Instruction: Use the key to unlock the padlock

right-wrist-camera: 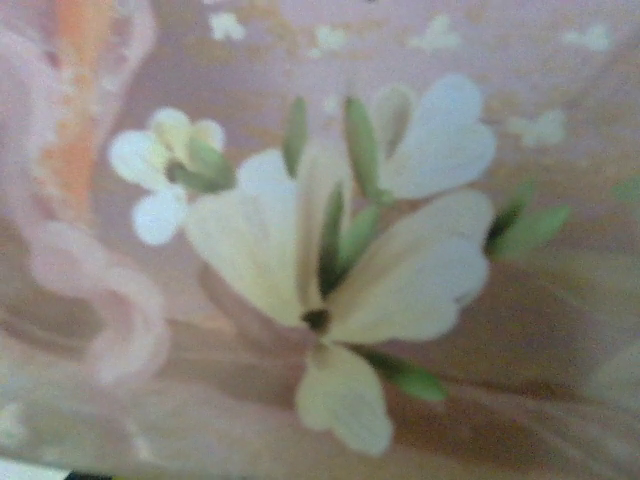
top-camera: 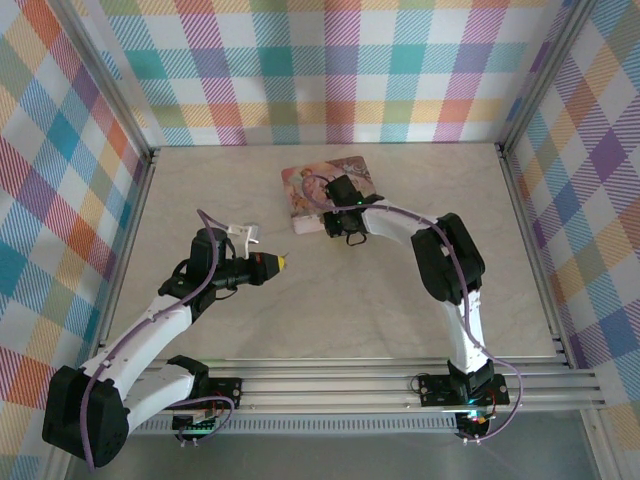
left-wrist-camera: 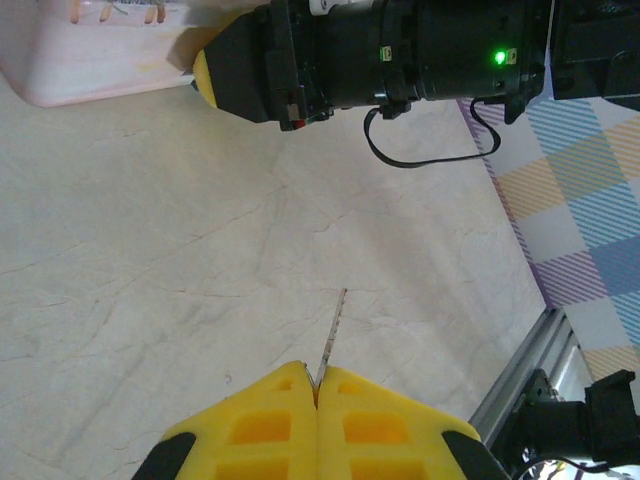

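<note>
So the left gripper has its yellow fingers pressed together, clamped on the key. In the left wrist view the key is a thin sliver of metal poking straight out of the seam between the tips, blade hanging well above the bench and not touching anything else I can see. From the top camera that gripper sits roughly mid-bench, pointing right, towards the other arm. The right gripper is over at the pink floral tin. One yellow tip shows right next to the tin's near edge, with the black wrist body and its green light behind it. Those jaws are slightly apart. The right wrist camera is so close to the tin lid that it's just blurry white petals and green leaves on pink. The tin lies flat towards the back of the bench, a bit right of centre, well apart from the key. Pastel plaid walls all around, and a metal rail along the near edge where both arms are bolted.
</note>
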{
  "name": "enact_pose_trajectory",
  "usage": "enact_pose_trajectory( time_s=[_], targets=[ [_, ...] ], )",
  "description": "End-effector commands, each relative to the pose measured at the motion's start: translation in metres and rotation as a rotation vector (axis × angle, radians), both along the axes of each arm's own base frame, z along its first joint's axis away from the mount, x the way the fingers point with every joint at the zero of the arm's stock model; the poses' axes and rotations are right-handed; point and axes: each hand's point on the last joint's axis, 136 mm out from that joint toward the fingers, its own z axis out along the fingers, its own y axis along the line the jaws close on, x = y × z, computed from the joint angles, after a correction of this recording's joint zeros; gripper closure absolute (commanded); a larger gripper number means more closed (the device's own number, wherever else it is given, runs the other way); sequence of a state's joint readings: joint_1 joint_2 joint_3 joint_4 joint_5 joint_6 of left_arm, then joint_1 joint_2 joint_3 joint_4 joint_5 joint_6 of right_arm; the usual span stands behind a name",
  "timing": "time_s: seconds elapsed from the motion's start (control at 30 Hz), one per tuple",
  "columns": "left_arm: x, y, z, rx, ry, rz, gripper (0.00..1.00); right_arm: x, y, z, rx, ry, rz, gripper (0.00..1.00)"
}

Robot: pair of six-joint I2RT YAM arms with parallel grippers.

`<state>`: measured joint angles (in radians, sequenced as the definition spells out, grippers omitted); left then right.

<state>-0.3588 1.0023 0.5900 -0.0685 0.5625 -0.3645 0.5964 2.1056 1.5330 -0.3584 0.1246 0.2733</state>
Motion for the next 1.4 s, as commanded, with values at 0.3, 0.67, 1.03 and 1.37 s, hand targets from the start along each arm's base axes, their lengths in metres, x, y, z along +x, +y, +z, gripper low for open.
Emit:
enact_pose_trajectory(
  time_s=[0.3,0.67,1.03,1.37],
  targets=[
    [0.017,-0.024,0.010,-0.087,-0.069,-0.089,1.00,-0.056,-0.016,0.066,0.176,0.192,-0.019,1.00],
    [0.031,-0.046,0.025,-0.117,-0.123,-0.179,1.00,-0.081,-0.017,0.100,0.278,0.288,-0.115,1.00],
    [0.031,-0.071,0.013,-0.127,-0.262,-0.221,1.00,-0.078,-0.006,0.112,0.306,0.324,-0.098,1.00],
    [0.038,-0.087,-0.009,-0.151,-0.257,-0.209,1.00,-0.078,0.004,0.118,0.357,0.385,-0.069,1.00]
  ],
)
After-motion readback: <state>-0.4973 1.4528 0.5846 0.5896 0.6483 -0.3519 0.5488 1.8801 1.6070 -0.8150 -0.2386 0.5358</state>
